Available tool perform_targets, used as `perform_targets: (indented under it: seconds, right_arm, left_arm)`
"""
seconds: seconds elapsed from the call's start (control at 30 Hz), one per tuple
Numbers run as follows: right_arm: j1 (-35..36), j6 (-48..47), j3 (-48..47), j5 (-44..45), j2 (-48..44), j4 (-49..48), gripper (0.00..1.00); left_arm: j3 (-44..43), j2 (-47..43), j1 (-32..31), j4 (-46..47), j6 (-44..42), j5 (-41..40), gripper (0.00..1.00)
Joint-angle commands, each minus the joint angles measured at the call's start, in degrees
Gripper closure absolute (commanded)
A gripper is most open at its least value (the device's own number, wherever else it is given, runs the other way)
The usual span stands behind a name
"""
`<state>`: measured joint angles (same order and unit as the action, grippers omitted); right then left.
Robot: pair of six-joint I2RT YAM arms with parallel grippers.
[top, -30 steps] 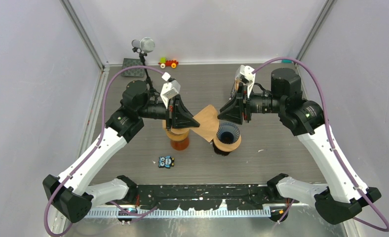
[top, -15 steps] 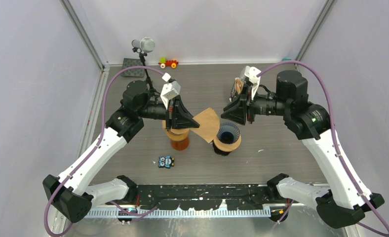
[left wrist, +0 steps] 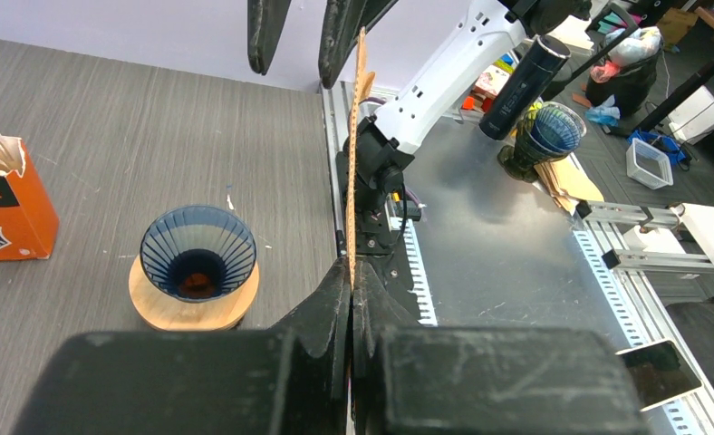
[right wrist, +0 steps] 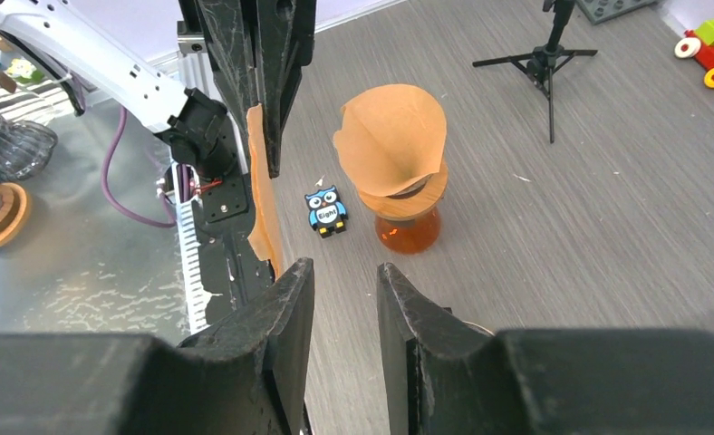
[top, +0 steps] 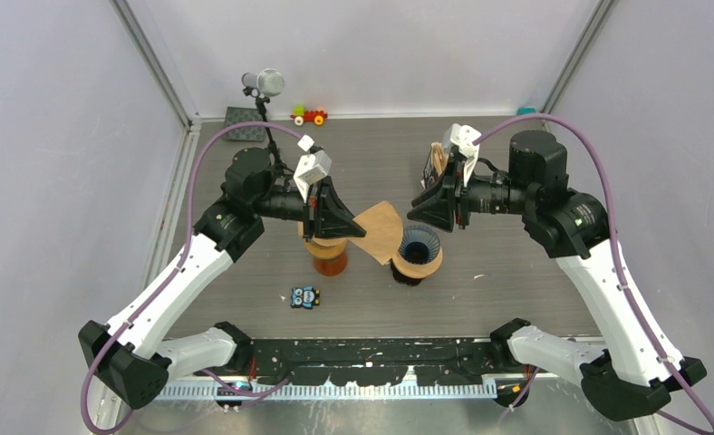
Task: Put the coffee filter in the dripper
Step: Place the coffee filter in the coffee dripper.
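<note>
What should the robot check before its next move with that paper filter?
1. Left gripper clamped on the coffee filter: ok.
2. Right gripper open and empty: ok.
3. Dripper upright, nothing inside: ok.
4. Filter spread into a cone: not ok, it is flat.
5. Filter above the dripper's mouth: not ok, it hangs beside it.

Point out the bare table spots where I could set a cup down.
Bare: the far strip between the toy car and the orange box; also the near-right table beside the blue dripper. Crowded: the centre, around the held filter.
</note>
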<state>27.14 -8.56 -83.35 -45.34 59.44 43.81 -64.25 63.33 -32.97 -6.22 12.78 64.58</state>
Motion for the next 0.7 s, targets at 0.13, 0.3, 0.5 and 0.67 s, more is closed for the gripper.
perform_targets:
  seconds: [0.13,0.3,0.5,0.67]
  right_arm:
    - [-0.2,2.4,-1.5,-4.4,1.1,-2.5,0.63]
    - [-0.2,2.5,-0.8,-5.2,1.0,-2.9,0.63]
    - [-0.2,3.5,-1.2,-5.7,1.8,-3.6,0.64]
    - [-0.1,3.9,-1.2,-5.8,2.3,-3.8,0.64]
  left_arm:
    - [0.2,-0.2,0.2,1.6,-0.8,1.0,1.0]
    - [0.1,0.0,0.2,1.6,-0.7,0.9,1.0]
    - [0.2,0.1,0.2,1.6,-0.7,0.9,1.0]
    - [0.1,0.0,0.2,1.6,-0.6,0.8,1.0]
